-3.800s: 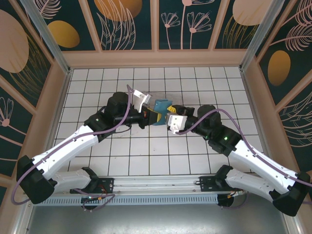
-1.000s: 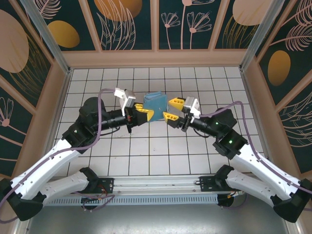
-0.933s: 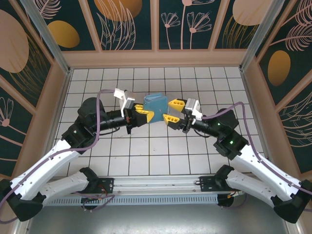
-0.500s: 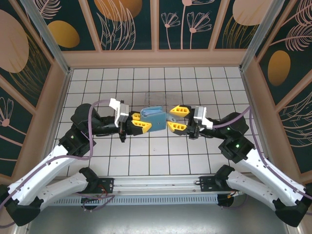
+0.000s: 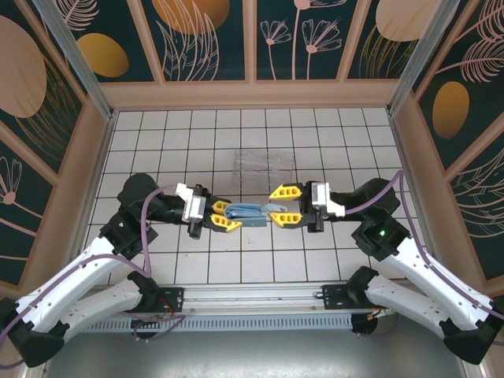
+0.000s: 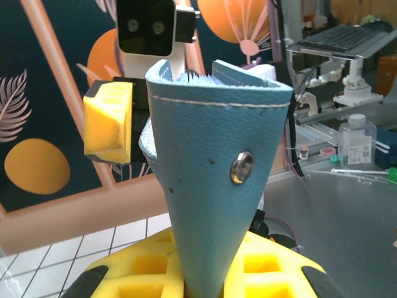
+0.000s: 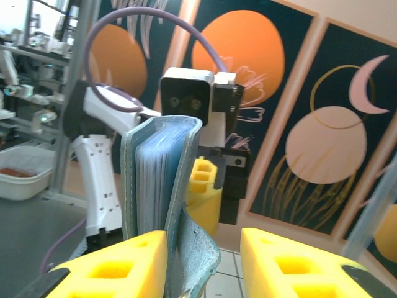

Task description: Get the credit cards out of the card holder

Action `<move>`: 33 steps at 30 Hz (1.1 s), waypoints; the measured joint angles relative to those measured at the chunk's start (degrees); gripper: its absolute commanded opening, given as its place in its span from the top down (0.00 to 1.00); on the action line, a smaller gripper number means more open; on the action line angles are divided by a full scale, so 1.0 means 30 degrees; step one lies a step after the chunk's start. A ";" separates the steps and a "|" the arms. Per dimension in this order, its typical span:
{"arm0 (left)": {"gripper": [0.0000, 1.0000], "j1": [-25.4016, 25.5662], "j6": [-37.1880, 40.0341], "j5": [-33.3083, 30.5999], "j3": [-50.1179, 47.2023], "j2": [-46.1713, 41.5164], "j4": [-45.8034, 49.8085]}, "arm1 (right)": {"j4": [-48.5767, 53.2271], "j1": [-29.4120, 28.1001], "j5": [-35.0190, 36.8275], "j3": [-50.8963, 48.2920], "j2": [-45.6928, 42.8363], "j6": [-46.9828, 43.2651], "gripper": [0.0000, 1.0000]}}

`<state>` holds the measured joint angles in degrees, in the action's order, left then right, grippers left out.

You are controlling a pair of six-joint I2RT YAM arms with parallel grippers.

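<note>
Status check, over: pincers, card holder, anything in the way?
Left pincer shut on card holder, holder held in the air. Right pincer open, jaws straddling the holder's other end. Clear tray lies farther back, out of the way.

The left arm (image 5: 87,268) and right arm (image 5: 429,272) are long white shells joined by black joints, and a purple cable (image 7: 139,11) loops along each. The left claw (image 5: 228,216) and right claw (image 5: 276,206) have chunky yellow fingers (image 7: 118,270) moulded with square pockets, set ahead of a white wrist housing (image 5: 190,206). A small green light (image 5: 380,233) glows on the right arm's black elbow.
</note>
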<state>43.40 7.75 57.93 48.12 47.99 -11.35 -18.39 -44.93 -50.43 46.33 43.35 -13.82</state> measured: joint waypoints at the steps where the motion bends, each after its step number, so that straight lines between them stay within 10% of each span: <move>1: 0.95 0.0000 0.0364 0.0299 0.0007 0.0073 0.0015 | 0.0153 -0.0015 -0.0386 0.0131 0.0102 -0.0168 0.64; 33: 1.00 0.0000 0.4546 0.2200 0.0219 0.1005 0.2441 | 0.1778 -0.1049 -0.3366 0.2295 0.2106 -0.1435 0.65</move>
<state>43.40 21.39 64.53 48.77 51.00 -4.03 -13.06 -48.07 -60.53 53.21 49.67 -18.13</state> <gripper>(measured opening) 0.127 0.344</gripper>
